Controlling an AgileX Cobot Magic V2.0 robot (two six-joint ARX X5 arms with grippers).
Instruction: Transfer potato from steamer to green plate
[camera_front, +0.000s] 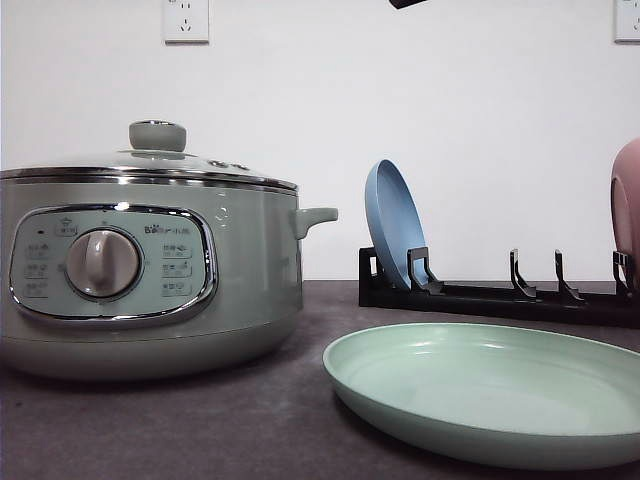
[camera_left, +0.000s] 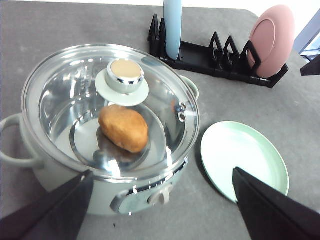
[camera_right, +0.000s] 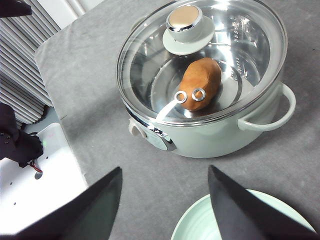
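- The steamer (camera_front: 150, 270) stands on the dark grey surface (camera_front: 200, 430), its control panel and knob (camera_front: 102, 263) facing the front camera.
- Its glass lid (camera_left: 110, 107) is on, seated in the chrome rim, with the lid knob (camera_left: 125, 75) upright at the centre.
- The potato (camera_left: 124, 128) lies inside the steamer on the shiny metal floor, seen through the lid, near the middle and partly under the lid knob.
- The green plate (camera_front: 490, 390) lies flat on the surface just beside the steamer, on the side of one steamer handle (camera_front: 318, 217); the two are close but apart, and nothing lies on it.
- Behind the green plate, farther from the steamer's front, a black rack (camera_front: 500, 295) holds a blue plate (camera_front: 395, 225) on edge at the end nearer the steamer and a pink plate (camera_left: 272, 40) at the far end.
- The left gripper (camera_left: 160, 212) hangs above the steamer's front side, its fingers (camera_left: 50, 212) spread wide with nothing between them.
- The right gripper (camera_right: 165, 210) hangs above the surface between the steamer and the green plate, fingers (camera_right: 240, 210) likewise spread and holding nothing.
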